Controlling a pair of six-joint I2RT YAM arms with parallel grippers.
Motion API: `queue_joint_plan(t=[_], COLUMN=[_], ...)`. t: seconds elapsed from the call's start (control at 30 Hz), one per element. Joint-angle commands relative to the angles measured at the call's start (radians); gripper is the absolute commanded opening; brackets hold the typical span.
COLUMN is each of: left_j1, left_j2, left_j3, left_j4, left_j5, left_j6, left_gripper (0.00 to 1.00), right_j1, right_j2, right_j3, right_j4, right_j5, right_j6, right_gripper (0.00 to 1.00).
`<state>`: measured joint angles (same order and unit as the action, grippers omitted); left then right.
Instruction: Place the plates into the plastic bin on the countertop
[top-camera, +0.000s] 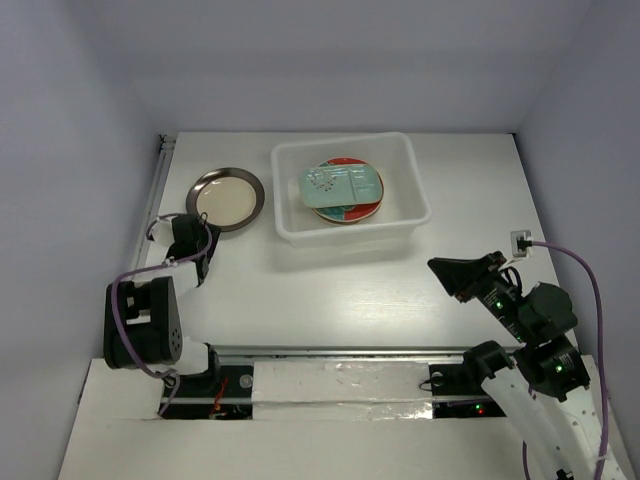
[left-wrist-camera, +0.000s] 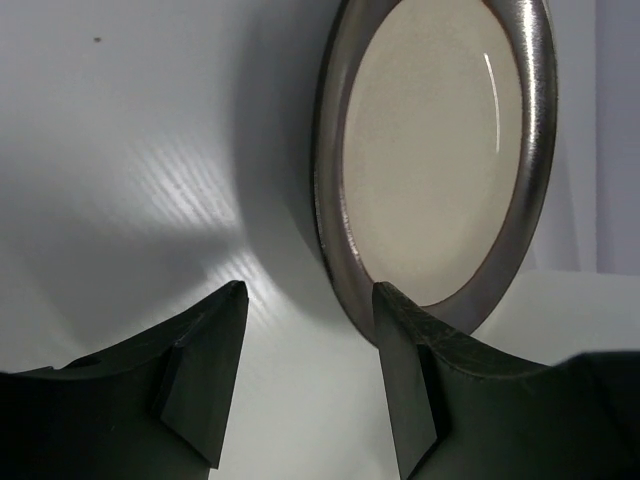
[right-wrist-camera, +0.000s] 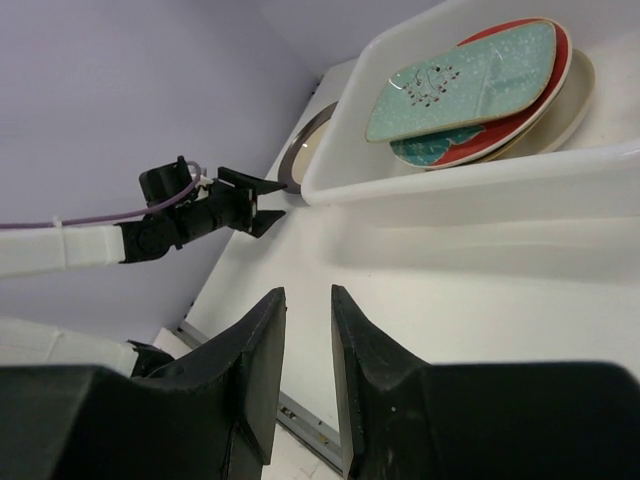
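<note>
A dark-rimmed cream round plate (top-camera: 225, 197) (left-wrist-camera: 440, 150) lies on the white countertop (top-camera: 330, 285), left of the plastic bin (top-camera: 350, 235) (right-wrist-camera: 470, 180). My left gripper (top-camera: 190, 222) (left-wrist-camera: 310, 300) is open at the plate's near-left edge. Its right fingertip (left-wrist-camera: 395, 320) overlaps the rim and countertop and part of the rim show between the jaws. Inside the bin a pale green rectangular plate (top-camera: 343, 185) (right-wrist-camera: 465, 80) rests on a red-and-teal plate (top-camera: 352, 211) (right-wrist-camera: 480, 140), with a cream plate (right-wrist-camera: 575, 100) under both. My right gripper (top-camera: 445, 268) (right-wrist-camera: 308, 300) hovers near the bin's right front corner, open by a narrow gap and empty.
A small white block (top-camera: 521, 242) with a purple cable sits on the right arm's wrist. A metal rail (top-camera: 340, 352) runs along the near edge. Lavender walls (top-camera: 80, 150) close in the left, back and right sides.
</note>
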<state>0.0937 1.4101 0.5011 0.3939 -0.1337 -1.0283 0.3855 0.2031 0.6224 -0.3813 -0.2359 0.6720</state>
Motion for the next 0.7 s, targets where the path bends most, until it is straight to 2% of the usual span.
queue_joint_plan(t=[0.0,0.27,0.3,0.47,0.5,0.6,0.67], left_j1=[0.006,0.006,0.006,0.006,0.017,0.044,0.064], left_j2=[0.021,0.184,0.193,0.224,0.230,0.251,0.247], left_j3=[0.057,0.134,0.143,0.158,0.166,0.153,0.125], left_j4=[0.098,0.086,0.098,0.103,0.103,0.144,0.219], left_j5=[0.040,0.037,0.040,0.039,0.040,0.072,0.121], left_j6=[-0.042,-0.039,-0.027,-0.029,-0.029,-0.036,-0.047], left_gripper=[0.49,0.45,0.38,0.25,0.15,0.00,0.00], right_j1=[-0.004,-0.004,-0.004,-0.004,-0.004,-0.004,-0.004], right_j2=[-0.001,0.036,0.036,0.041,0.042,0.045,0.042], right_j3=[-0.003,0.008,0.010,0.016,0.016,0.028,0.033], right_j4=[0.044,0.064,0.065,0.065,0.065,0.056,0.039], right_j5=[-0.008,-0.020,-0.019,-0.008,-0.008,-0.003,0.013], right_j6=[-0.020,-0.031,-0.034,-0.035,-0.035,-0.040,-0.048], right_gripper=[0.31,0.31,0.31,0.31,0.31,0.31,0.31])
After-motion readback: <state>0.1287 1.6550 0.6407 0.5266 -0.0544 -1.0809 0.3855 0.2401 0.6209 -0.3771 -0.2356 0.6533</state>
